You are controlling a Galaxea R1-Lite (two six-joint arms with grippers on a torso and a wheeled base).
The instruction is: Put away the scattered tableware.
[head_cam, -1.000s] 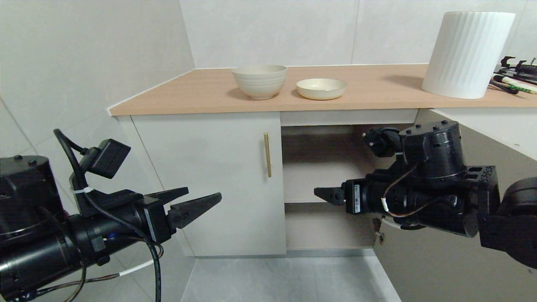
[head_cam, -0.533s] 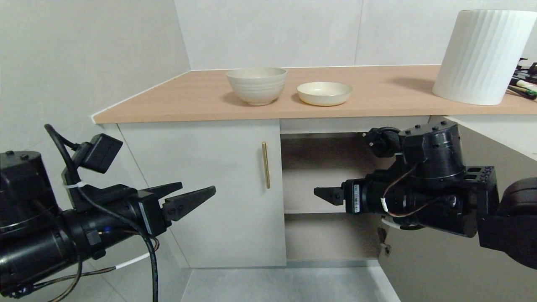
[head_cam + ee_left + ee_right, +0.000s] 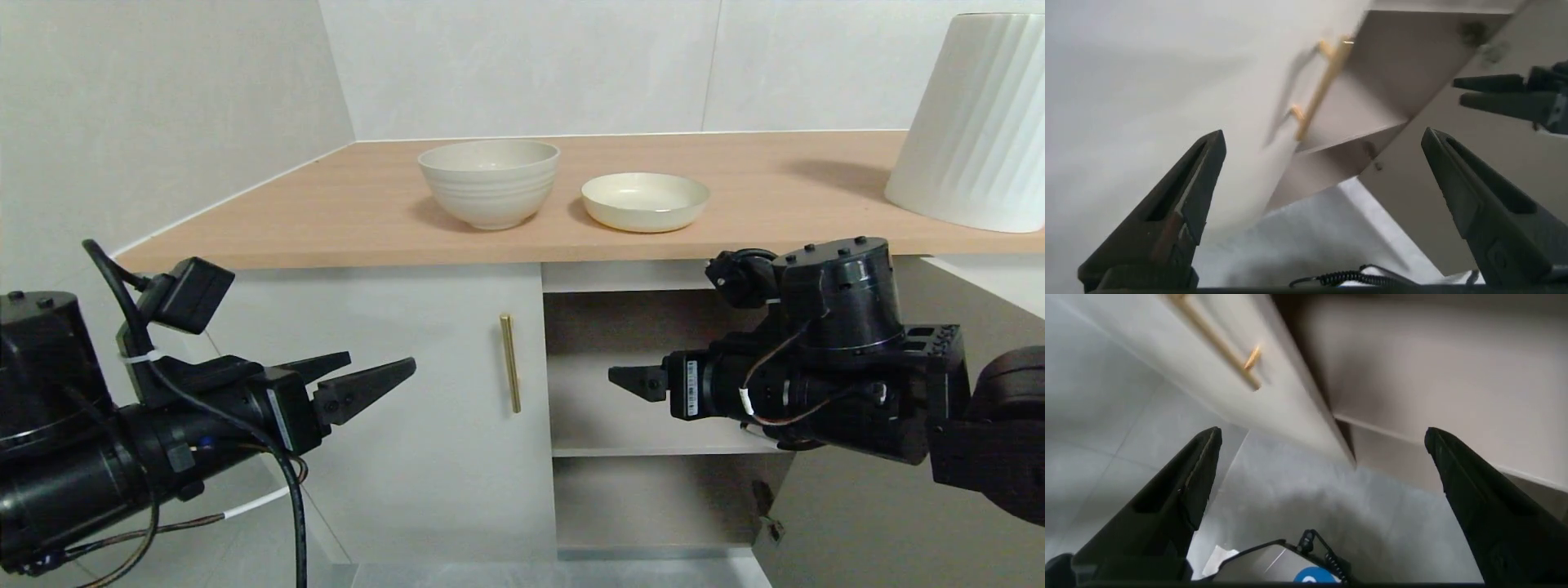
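Ribbed cream bowl [image 3: 489, 181] sits at one o'clock from the wide-spread left gripper [image 3: 382, 361]; glossy shallow cream dish [image 3: 645, 200] at twelve o'clock from the right gripper [image 3: 629, 381], equally wide.

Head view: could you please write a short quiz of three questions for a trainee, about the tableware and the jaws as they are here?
1. Where does the bowl stand? A) on the counter, left of the dish; B) inside the cupboard; C) on the floor.
2. True or false: the bowl and the dish are stacked.
3. Fill in: the jaws of both arms are ____.
Key: 1 A; 2 false, they stand apart; 3 open.
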